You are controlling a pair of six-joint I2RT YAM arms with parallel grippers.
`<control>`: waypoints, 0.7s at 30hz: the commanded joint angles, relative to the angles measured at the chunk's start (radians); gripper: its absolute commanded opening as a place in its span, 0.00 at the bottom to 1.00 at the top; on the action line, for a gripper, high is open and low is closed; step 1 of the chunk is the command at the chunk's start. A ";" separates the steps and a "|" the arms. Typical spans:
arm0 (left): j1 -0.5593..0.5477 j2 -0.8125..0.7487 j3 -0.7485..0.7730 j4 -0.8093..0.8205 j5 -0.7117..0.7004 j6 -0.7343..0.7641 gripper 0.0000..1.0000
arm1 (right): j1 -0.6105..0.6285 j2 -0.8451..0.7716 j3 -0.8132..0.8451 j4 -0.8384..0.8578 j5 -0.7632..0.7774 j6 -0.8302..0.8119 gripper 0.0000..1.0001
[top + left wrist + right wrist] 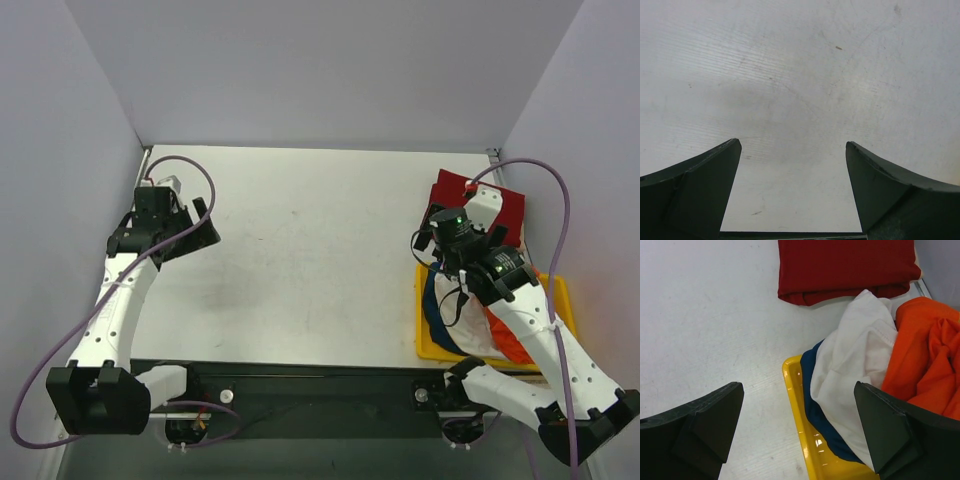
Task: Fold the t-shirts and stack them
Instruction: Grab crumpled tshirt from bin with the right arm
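Both hands gape wide and empty: left gripper (pixel 792 147) over the table (pixel 790 70), right gripper (pixel 797 387) above the yellow bin (pixel 807 452), where white t-shirt (pixel 855 355), navy t-shirt (pixel 811 362) and orange t-shirt (pixel 927 350) lie heaped; dark red t-shirt (pixel 845 267) sits folded beyond. Likely slip: pinching two tangled shirts together

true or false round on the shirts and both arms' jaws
The dark red t-shirt lies folded on the table, outside the yellow bin. True.
The left jaws grip a t-shirt. False: they are open over bare table.
The orange t-shirt is in the bin. True.
The navy t-shirt lies spread at the table's centre. False: it is bunched in the bin under the white t-shirt.
The right jaws are shut on cloth. False: open, holding nothing.
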 commanded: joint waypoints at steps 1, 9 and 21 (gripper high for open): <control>0.007 0.017 0.111 -0.060 -0.109 0.001 0.97 | -0.006 -0.041 -0.026 -0.022 0.089 0.062 1.00; 0.013 0.089 0.232 -0.045 -0.157 0.029 0.97 | -0.317 0.014 -0.053 -0.171 -0.046 0.196 1.00; 0.014 0.064 0.247 0.045 -0.114 0.004 0.97 | -0.664 0.086 -0.203 -0.232 -0.197 0.188 1.00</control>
